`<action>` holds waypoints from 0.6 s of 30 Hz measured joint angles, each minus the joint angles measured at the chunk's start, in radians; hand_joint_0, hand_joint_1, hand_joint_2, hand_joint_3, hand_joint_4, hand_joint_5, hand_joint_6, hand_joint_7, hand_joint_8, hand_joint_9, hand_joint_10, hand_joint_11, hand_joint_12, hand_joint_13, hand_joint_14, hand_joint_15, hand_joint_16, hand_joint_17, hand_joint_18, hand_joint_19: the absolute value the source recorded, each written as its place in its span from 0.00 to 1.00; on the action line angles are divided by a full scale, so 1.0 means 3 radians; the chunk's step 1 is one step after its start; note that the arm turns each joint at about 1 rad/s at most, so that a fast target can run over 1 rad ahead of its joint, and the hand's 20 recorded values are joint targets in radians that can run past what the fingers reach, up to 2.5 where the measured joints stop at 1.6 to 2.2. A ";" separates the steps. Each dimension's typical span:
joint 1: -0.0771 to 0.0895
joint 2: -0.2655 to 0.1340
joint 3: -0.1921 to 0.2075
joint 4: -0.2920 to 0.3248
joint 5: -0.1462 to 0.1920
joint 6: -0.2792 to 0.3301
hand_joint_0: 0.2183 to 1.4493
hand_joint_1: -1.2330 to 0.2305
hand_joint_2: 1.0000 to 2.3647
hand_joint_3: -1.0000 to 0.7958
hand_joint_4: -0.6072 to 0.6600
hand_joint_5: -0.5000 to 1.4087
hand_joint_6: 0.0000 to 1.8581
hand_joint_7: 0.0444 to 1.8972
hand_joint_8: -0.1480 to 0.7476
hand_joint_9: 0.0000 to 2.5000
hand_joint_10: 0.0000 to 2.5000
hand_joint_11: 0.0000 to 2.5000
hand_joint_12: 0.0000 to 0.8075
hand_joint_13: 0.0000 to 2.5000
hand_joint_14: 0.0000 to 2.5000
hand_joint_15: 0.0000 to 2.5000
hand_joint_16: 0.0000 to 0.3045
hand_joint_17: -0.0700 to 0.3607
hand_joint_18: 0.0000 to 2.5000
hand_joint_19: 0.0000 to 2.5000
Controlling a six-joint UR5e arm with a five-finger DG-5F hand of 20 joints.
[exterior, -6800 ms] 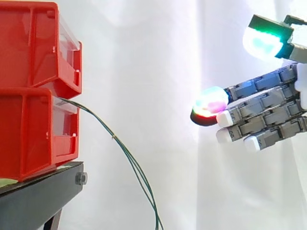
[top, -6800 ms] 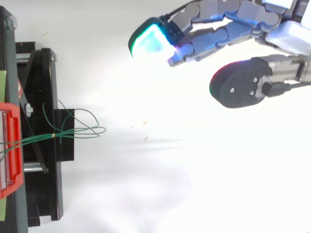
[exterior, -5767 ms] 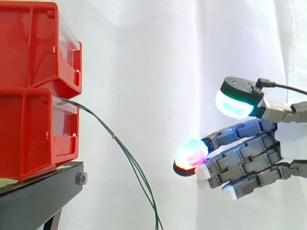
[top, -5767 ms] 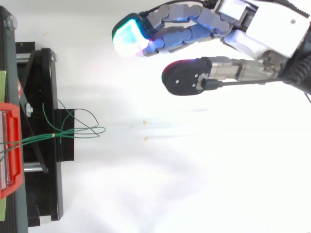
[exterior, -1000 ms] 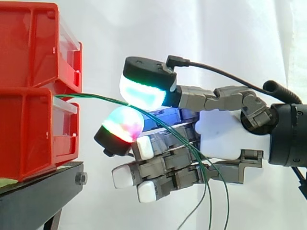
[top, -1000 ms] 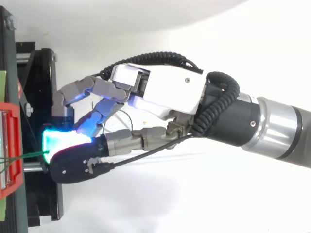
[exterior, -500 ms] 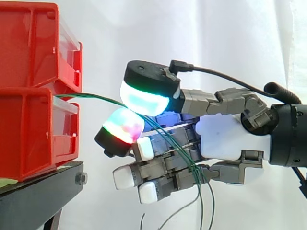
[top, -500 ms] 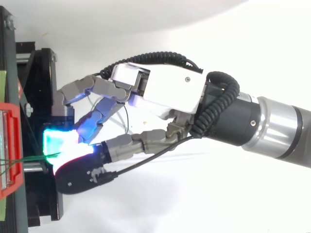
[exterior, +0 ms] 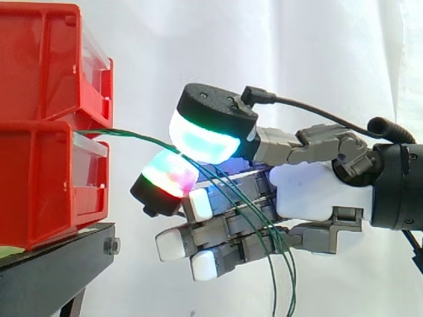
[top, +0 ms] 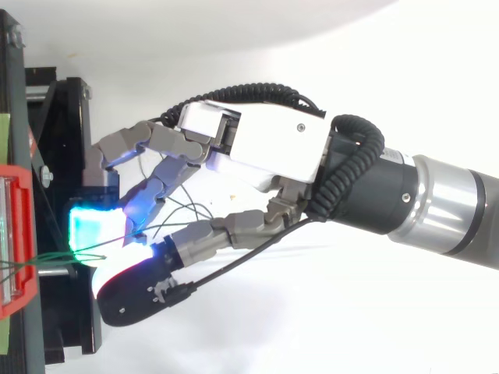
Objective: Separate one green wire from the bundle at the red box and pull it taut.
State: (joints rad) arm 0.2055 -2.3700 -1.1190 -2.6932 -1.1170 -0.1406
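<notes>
Hand [exterior: 316, 193] mostly closed (thumb down near a fingertip); green wires [exterior: 132, 137] from red box [exterior: 46, 178] drape across its fingers [exterior: 174, 244].

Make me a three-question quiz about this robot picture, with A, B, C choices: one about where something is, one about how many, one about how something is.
1. Where do the green wires come out?
A: the lower red bin. B: the curtain. C: the floor.
2. How many red bins are stacked in the side view?
A: one. B: two. C: four.
3. Past the hand, the wires:
A: hang down loose. B: are wound on a spool. C: lie flat on a table.

Answers:
1 A, they start at its top edge.
2 B, one sits on the other.
3 A, they drop below the hand.
</notes>
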 measured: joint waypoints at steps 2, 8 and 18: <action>0.0000 0.0000 0.0000 0.0000 0.0000 0.0003 0.28 0.33 0.00 0.28 0.63 0.18 0.47 0.59 0.52 0.43 0.01 0.28 0.46 0.37 0.01 0.17 0.19 0.46 0.35 0.22; 0.0000 0.0000 0.0000 -0.0001 0.0001 0.0028 0.34 0.34 0.01 0.34 0.60 0.19 0.47 0.63 0.52 0.44 0.01 0.28 0.46 0.38 0.01 0.17 0.18 0.45 0.35 0.23; 0.0000 0.0000 0.0000 -0.0001 0.0001 0.0049 0.39 0.26 0.00 0.28 0.58 0.17 0.48 0.59 0.50 0.41 0.01 0.28 0.45 0.37 0.01 0.17 0.18 0.45 0.34 0.21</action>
State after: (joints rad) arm 0.2056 -2.3700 -1.1189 -2.6935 -1.1167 -0.1259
